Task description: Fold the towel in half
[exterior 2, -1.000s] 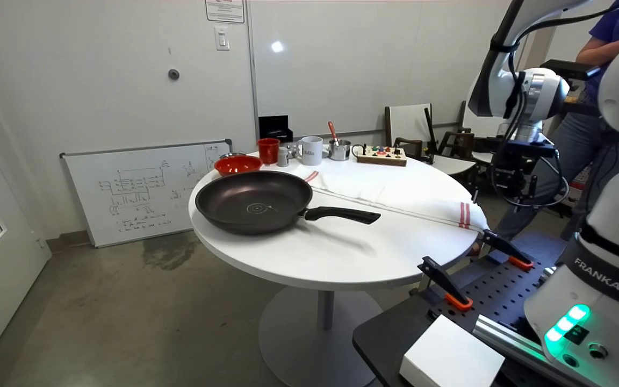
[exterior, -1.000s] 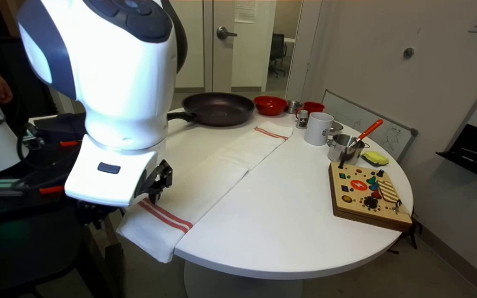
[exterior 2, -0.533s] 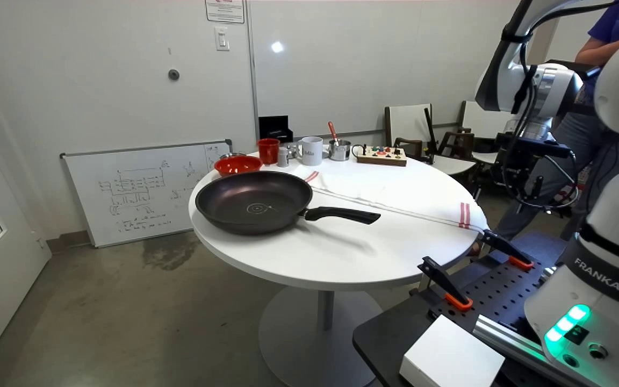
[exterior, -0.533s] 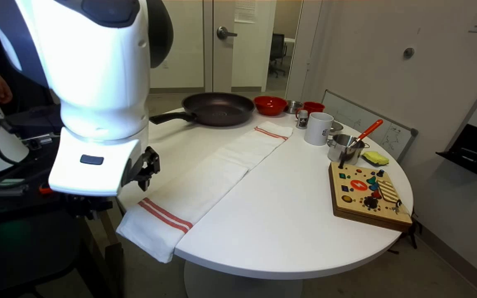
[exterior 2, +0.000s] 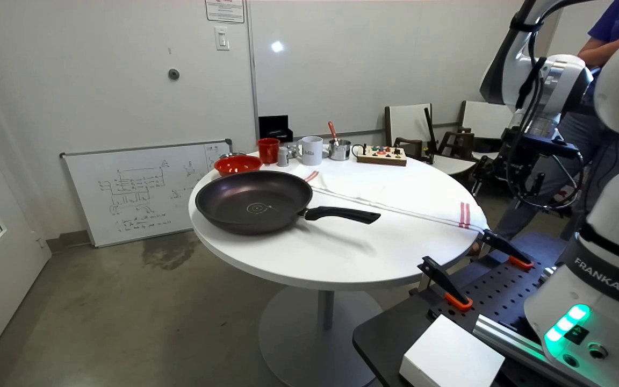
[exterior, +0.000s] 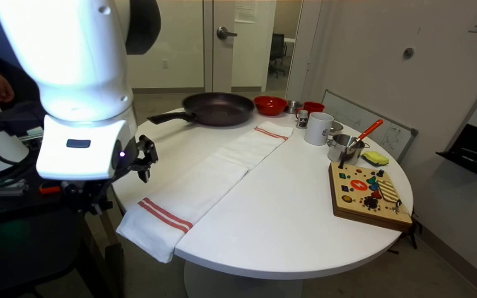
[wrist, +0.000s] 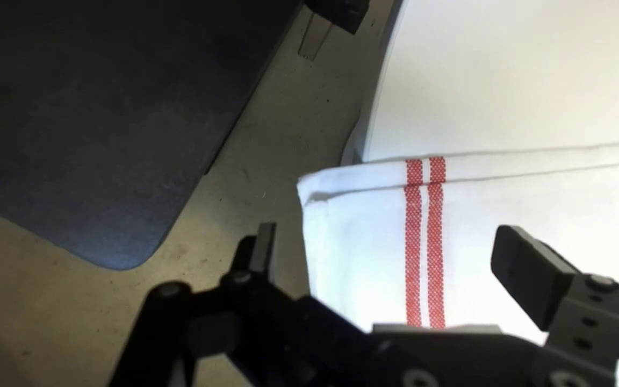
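Round tabletop (exterior: 271, 223): frying pan (exterior: 220, 111) near the rim, perhaps leaving you folding room.
Striped towel (exterior: 209, 178): end overhangs, probably for easier pinching.
Gripper (wrist: 384, 257): fingers (wrist: 530, 277) apart.

In an exterior view, a dark frying pan (exterior: 219, 111) sits at the upper middle of the frame on a round white counter (exterior: 280, 215). Just beside it stands a red bowl (exterior: 270, 106); farther right, a white mug (exterior: 317, 129) and a steel pot (exterior: 341, 151) holding a red-handled utensil (exterior: 369, 130). A wooden board (exterior: 367, 196) dotted with colour lies at the frame's right. In an exterior view, a scribbled whiteboard (exterior 2: 145, 191) stands at the left and a white box (exterior 2: 452, 352) at the lower right.
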Tool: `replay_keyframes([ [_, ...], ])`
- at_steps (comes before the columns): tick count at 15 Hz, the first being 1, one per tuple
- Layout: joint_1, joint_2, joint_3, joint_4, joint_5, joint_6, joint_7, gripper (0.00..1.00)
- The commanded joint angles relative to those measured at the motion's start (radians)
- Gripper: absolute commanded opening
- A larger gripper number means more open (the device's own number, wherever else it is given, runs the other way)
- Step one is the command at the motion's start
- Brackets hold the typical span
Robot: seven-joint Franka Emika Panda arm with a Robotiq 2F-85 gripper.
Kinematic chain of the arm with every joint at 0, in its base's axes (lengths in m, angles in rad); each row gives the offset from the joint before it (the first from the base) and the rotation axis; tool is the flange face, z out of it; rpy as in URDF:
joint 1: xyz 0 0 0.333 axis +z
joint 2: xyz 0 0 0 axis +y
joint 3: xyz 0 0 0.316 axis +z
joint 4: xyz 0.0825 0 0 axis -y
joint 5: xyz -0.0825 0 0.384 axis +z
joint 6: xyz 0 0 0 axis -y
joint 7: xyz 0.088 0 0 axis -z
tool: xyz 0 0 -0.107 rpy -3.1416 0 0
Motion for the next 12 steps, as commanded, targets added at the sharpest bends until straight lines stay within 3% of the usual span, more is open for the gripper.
replay_keyframes([
  [1,-0.012,-0.044,0.022,-0.049,0.061,0.111,-0.077,1.00],
  [6,-0.006,-0.043,0.037,-0.067,0.121,0.206,-0.127,1.00],
  [12,-0.006,-0.044,0.036,-0.075,0.136,0.189,-0.122,1.00],
])
